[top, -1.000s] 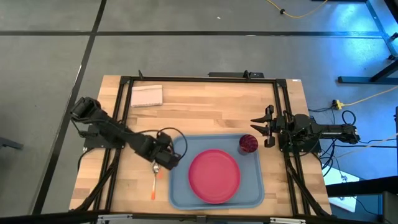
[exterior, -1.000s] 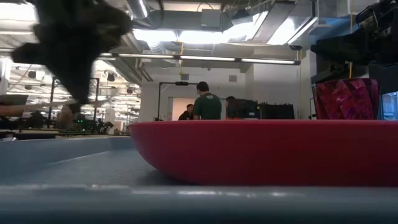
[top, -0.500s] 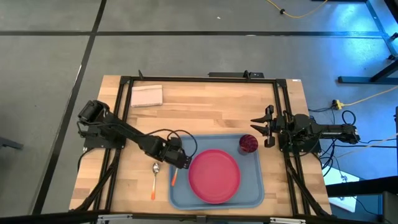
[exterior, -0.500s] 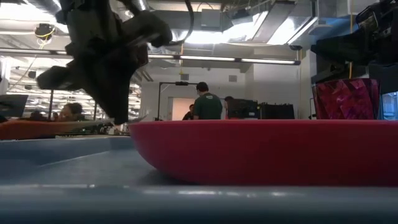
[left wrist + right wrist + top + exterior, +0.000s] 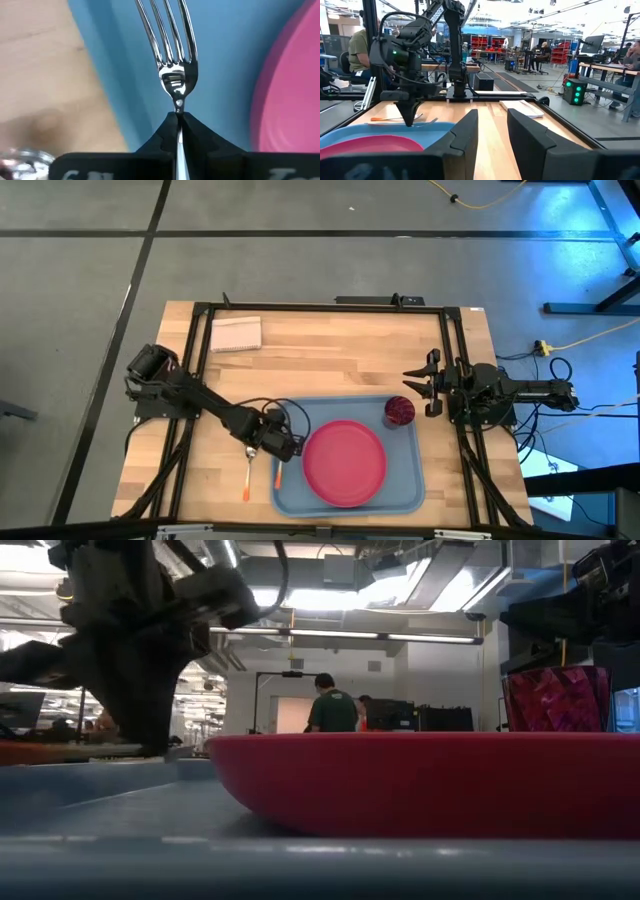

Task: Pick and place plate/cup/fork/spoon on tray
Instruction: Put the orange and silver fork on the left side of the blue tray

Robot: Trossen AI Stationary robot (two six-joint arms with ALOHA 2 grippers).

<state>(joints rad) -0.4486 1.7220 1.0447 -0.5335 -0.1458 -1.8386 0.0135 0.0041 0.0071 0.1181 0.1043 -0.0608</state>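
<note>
Wooden table [image 5: 340,360] holds napkin [image 5: 236,333]; left end effector [image 5: 284,448] pinches fork [image 5: 170,47] beside plate [image 5: 344,462].

fork [image 5: 172,55]: glossy metal tines | tray [image 5: 220,60]: smooth blue plastic | table [image 5: 340,350]: pale wood

No readable text, label, brand, number or sign in any view except brand name Trossen on left arm. Pale marks on dark body of left gripper [image 5: 178,120], just beneath clamped fork [image 5: 172,55], too cropped to make out.
</note>
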